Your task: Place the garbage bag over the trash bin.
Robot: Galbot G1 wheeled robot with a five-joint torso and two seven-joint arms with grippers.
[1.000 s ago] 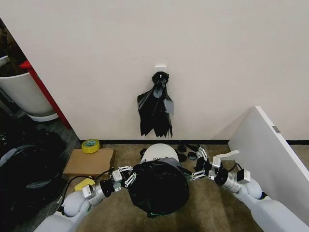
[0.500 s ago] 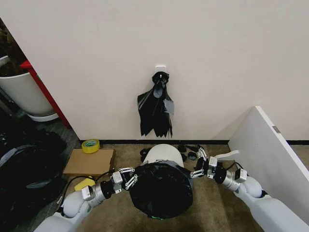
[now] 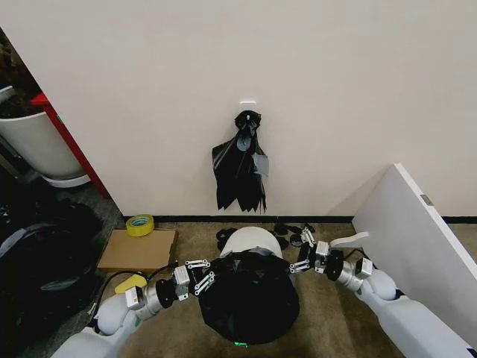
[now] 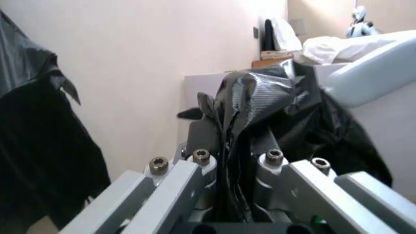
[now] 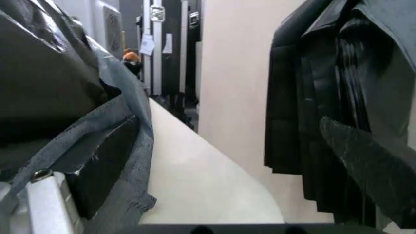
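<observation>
Stretching the bag (image 3: pixel 250 298) from both sides, we clamp its edge in the left pincer (image 3: pixel 200 275); the right pincer (image 3: pixel 301 261) sits at the opposite edge, grip unclear. Bag drapes over the near part of the bin (image 3: pixel 253 240) on the floor, far rim bare; opposed pulls keep the mouth wide enough to pass the rim

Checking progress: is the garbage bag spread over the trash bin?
Partly: the garbage bag is held stretched over the trash bin; its far side shows bare.

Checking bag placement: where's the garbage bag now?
Head view, low centre: the garbage bag is draped over the trash bin, between the left gripper and right gripper.
</observation>
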